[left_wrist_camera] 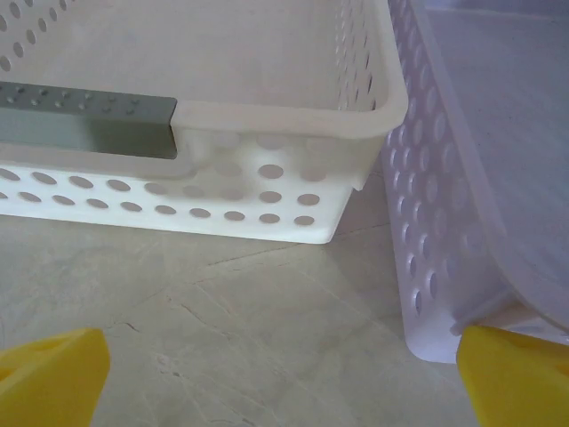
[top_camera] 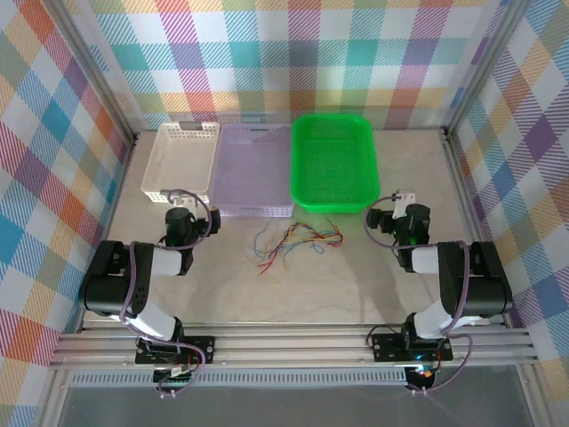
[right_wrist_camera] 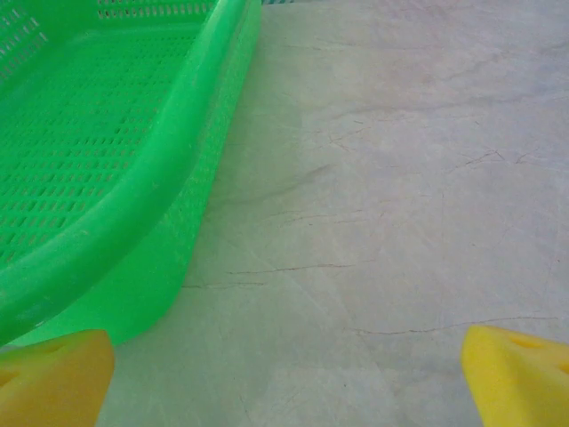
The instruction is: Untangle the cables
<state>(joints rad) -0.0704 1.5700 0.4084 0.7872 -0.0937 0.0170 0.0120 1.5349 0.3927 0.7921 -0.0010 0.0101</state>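
My left gripper (left_wrist_camera: 284, 387), fingers spread wide, faces a corner of the white basket (left_wrist_camera: 267, 124), and my right gripper (right_wrist_camera: 284, 378), equally spread, flanks the green basket (right_wrist_camera: 133, 205) rim beside bare table (right_wrist_camera: 400, 178), the cables (top_camera: 298, 240) lying loose between the two.

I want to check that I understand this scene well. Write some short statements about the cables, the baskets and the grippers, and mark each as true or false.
1. The cables lie inside the green basket. False: they lie on the table, in front of the baskets.
2. The left gripper is open and holds nothing. True.
3. The white basket stands between the other two. False: the pale purple basket is in the middle and the white one is on the left.
4. The right gripper is open, close to the green basket. True.
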